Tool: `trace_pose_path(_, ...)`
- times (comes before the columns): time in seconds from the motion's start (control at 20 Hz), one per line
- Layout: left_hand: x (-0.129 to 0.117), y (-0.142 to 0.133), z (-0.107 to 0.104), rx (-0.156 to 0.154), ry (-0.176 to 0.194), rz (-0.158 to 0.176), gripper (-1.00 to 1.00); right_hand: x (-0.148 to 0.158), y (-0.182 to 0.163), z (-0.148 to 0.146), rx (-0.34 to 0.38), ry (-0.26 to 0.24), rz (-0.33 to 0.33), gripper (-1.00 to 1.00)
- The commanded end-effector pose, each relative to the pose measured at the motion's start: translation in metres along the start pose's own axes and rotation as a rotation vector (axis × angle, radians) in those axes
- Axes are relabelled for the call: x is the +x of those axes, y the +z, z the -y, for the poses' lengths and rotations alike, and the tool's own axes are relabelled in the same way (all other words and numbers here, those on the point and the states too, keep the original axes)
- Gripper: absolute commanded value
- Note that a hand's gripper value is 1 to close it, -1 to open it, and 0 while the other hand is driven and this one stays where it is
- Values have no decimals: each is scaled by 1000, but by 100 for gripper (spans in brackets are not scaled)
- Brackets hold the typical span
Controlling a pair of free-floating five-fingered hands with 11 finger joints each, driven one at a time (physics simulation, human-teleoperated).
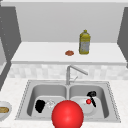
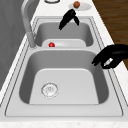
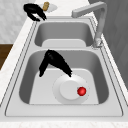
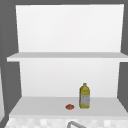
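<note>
My right hand (image 1: 92,97) hangs over the right basin of the double sink (image 1: 110,100), fingers long and fairly straight, loosely spread and holding nothing; in the right side view the same hand (image 3: 53,62) slopes down with its fingertips just at the rim of the white plate (image 3: 65,93) that lies on the basin floor. On that plate sits a small red ball, perhaps a cherry tomato (image 3: 81,91), near the plate's edge and apart from my fingertips; in the front view it (image 1: 88,101) shows just beside my fingers. My left hand (image 1: 40,105) hovers at the front of the left basin, near the drain (image 1: 50,103); from the left side view it (image 2: 111,58) sits over the basin's front rim with its fingers curled inward, thumb and fingers close together around nothing. A large red sphere (image 1: 67,114) sits low in the front view, before the sink's front edge. The faucet (image 1: 72,72) rises behind the divider between the basins. On the counter at far left stands a bowl (image 1: 4,110) with something tan in it. Above, on the shelf (image 1: 37,53), a yellow oil bottle (image 1: 84,42) stands upright, with a small reddish-brown thing (image 1: 69,53) lying near it to its left.
</note>
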State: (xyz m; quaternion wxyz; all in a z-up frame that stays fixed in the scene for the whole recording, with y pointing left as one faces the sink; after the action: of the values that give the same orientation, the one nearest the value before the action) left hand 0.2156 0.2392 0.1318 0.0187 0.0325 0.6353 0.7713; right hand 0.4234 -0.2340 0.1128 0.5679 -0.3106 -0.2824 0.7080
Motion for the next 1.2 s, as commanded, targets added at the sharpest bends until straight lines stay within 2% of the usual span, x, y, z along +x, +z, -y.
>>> trace_pose_path(0.0, 0, 0, 0, 0, 0, 0, 0, 6, -22, -1, 0, -32, 18, -100)
trace_pose_path(0.2, 0, 0, 0, 0, 0, 0, 0, 9, -44, -7, -2, -43, 21, -100)
trace_pose_path(0.5, 0, 0, 0, 0, 0, 0, 0, 13, -78, -5, 0, -32, 29, -100)
trace_pose_path(0.9, 0, 0, 0, 0, 0, 0, 0, 17, -92, -24, -18, -36, 40, -100)
trace_pose_path(1.15, 0, 0, 0, 0, 0, 0, 0, 15, -119, -34, -19, -34, 39, -100)
